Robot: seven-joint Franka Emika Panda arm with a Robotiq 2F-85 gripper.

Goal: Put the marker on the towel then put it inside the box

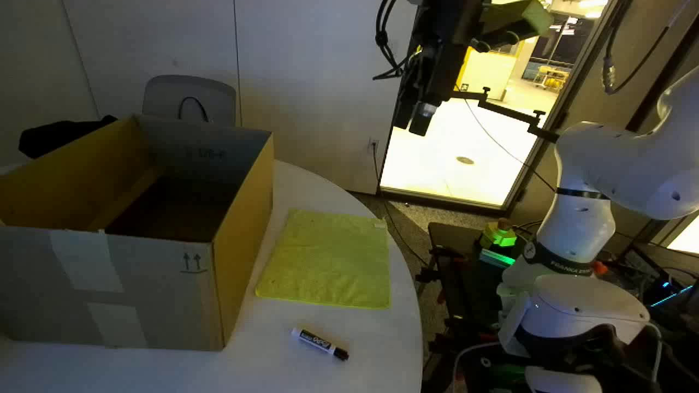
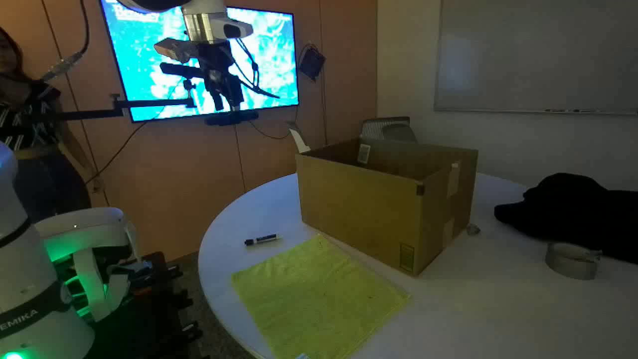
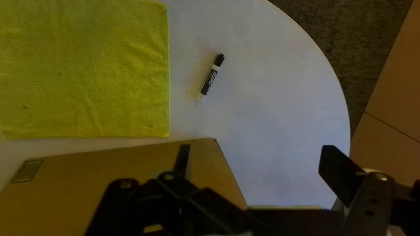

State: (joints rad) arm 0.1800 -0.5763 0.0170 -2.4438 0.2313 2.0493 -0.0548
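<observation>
The marker, white and black with a black cap, lies on the white table beside the towel. It also shows in an exterior view and in the wrist view. The yellow-green towel lies flat next to the box; it shows too in an exterior view and the wrist view. The brown cardboard box stands open at the top, also seen in an exterior view; its side fills the lower left of the wrist view. My gripper is open and empty, high above the table.
The round white table has a curved edge near the marker. A black cloth and a roll of tape lie beyond the box. A chair stands behind it. A person stands near the robot.
</observation>
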